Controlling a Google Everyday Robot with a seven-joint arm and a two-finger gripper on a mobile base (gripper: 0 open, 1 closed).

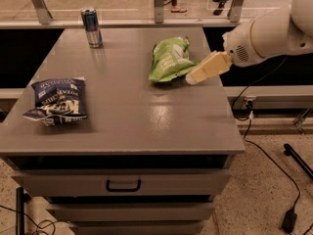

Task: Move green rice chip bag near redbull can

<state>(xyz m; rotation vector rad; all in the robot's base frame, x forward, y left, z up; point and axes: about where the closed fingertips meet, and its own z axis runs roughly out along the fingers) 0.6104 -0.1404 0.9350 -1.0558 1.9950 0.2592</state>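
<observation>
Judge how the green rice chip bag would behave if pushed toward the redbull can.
The green rice chip bag looks puffed and crinkled, so it is probably light and floppy. It may buckle rather than slide cleanly. The gripper, by the bag's right edge, could skid off the crinkled film.

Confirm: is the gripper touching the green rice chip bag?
Cannot tell. The camera view shows the gripper meeting the right edge of the green rice chip bag with no visible gap, but it could be hovering above.
</observation>
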